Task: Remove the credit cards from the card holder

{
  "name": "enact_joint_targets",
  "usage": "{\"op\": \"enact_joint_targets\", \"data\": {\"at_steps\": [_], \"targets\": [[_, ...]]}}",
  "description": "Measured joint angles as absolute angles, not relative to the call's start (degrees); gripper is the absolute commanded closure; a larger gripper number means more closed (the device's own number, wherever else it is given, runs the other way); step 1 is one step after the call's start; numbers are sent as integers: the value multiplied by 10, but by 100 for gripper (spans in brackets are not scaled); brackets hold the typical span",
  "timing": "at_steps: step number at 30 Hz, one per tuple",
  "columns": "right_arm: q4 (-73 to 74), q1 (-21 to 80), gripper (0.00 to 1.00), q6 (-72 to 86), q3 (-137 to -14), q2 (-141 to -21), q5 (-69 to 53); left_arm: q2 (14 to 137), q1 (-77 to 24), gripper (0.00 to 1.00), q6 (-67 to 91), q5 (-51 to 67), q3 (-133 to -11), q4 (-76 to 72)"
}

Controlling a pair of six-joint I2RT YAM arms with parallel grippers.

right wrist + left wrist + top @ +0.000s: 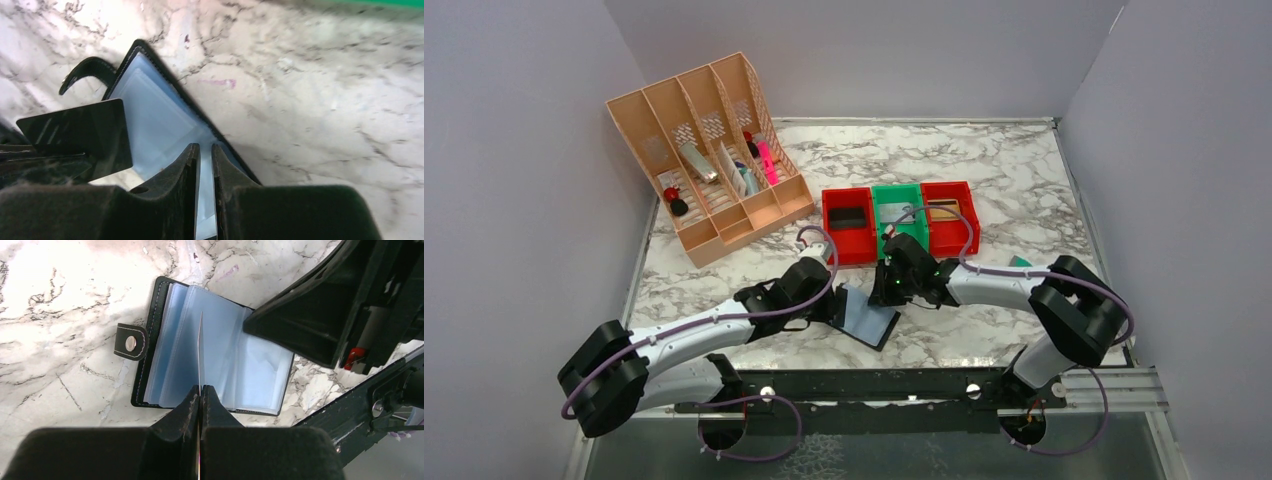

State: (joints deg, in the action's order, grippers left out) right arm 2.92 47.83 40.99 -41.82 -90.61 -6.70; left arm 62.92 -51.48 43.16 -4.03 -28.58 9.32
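Observation:
The black card holder [870, 320] lies open on the marble table between my two grippers. In the left wrist view the card holder [170, 360] shows its grey-blue inner sleeves and its snap tab [131, 342] at the left. My left gripper [201, 389] is shut on a thin credit card [200, 345], seen edge-on and standing upright over the holder's left panel. The right wrist view shows that card [80, 132] as a dark glossy rectangle. My right gripper [205, 147] has its jaws nearly closed with nothing between them, its tips on the holder's right panel [160, 120].
Two red bins [849, 222] [949, 215] with a green bin [898, 208] between them stand just behind the grippers. An orange divided organizer [709, 155] with small items is at the back left. A small teal block [1021, 262] lies by the right arm. Grey walls enclose the table.

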Motion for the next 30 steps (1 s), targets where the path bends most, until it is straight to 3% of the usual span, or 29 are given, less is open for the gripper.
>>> {"op": "enact_joint_targets", "data": {"at_steps": [7,11,16,30], "targets": [[63,478,76,350,-420,-879,-33,644,-515,100,432,-40,-286,91],[50,476,65,349,-411,-848,-75,644,-515,100,432,-40,-286,91],[-15,479,58,375,-394,-831,-151,644,-514,100,432,-40,-286,91],[-57,499,58,397,-384,-912,-211,623,-514,100,432,-52,-286,96]]}}
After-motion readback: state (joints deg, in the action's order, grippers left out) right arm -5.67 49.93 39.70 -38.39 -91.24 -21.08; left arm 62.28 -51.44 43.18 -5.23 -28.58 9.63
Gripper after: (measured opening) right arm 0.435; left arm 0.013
